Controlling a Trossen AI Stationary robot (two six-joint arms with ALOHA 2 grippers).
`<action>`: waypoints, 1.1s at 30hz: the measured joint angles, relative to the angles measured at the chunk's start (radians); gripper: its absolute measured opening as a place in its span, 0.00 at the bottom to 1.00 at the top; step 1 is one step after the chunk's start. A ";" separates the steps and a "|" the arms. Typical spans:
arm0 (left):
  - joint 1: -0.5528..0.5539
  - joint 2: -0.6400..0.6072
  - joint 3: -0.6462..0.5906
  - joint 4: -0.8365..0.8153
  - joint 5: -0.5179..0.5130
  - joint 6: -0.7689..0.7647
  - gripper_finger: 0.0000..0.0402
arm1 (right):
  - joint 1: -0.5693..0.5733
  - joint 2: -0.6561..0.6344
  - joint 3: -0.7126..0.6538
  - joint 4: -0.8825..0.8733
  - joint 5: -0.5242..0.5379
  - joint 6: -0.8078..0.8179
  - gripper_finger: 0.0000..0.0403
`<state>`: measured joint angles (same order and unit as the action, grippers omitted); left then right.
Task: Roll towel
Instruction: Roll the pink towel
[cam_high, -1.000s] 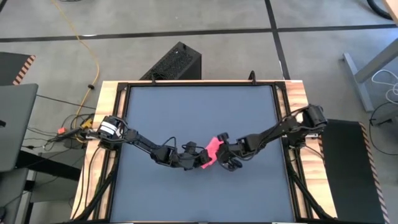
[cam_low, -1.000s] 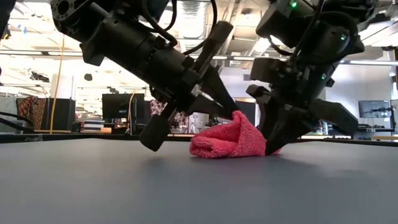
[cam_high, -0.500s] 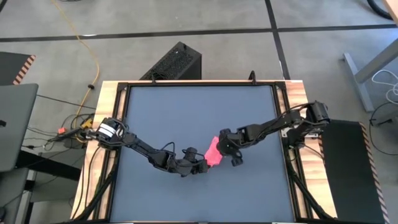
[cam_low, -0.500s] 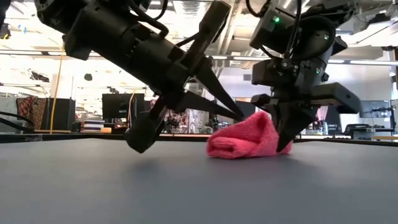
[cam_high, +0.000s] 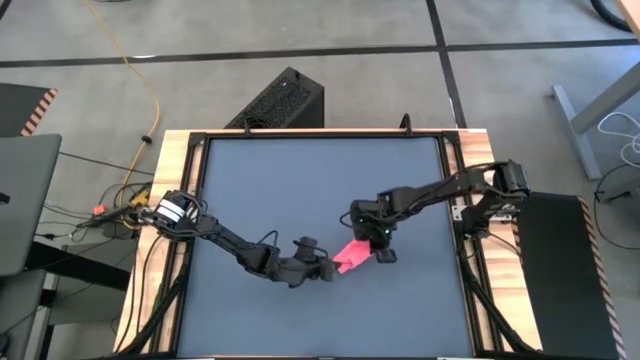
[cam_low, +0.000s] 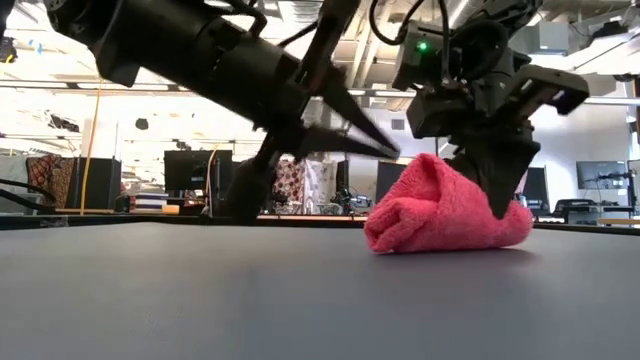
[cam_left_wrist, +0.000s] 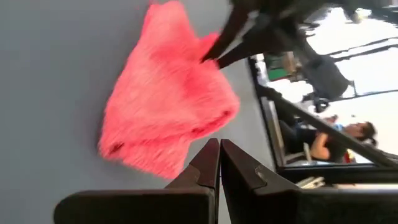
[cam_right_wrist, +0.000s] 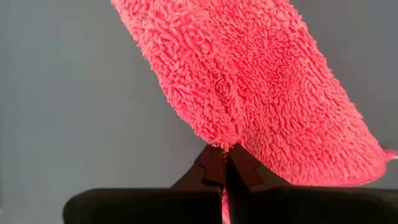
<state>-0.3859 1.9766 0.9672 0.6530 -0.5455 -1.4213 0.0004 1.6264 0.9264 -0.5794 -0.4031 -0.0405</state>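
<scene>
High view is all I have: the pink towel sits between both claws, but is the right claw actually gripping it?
Observer: It looks so. In the right wrist view the right claw is shut on the fluffy edge of the towel, with a sliver of pink between its fingers.
Operator: And the left claw?
Observer: The left claw is shut with nothing in it. Its tips are right beside the towel, but I cannot tell if they touch.
Operator: Does it look rolled?
Observer: Not tidily. In the low view it is a folded lump lying on the mat, rounded at one end with a peak on top.
</scene>
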 joint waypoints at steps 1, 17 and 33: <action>0.000 0.000 0.000 0.028 -0.003 0.030 0.00 | -0.006 0.000 0.000 -0.003 -0.018 0.007 0.04; 0.008 -0.002 0.060 0.126 0.011 0.302 0.00 | -0.035 0.165 0.002 0.096 -0.383 0.138 0.04; 0.011 -0.001 0.200 -0.251 0.089 0.314 0.00 | -0.054 0.261 0.062 0.138 -0.464 0.189 0.08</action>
<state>-0.3748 1.9755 1.1671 0.4021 -0.4568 -1.1076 -0.0533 1.8870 0.9889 -0.4413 -0.8675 0.1488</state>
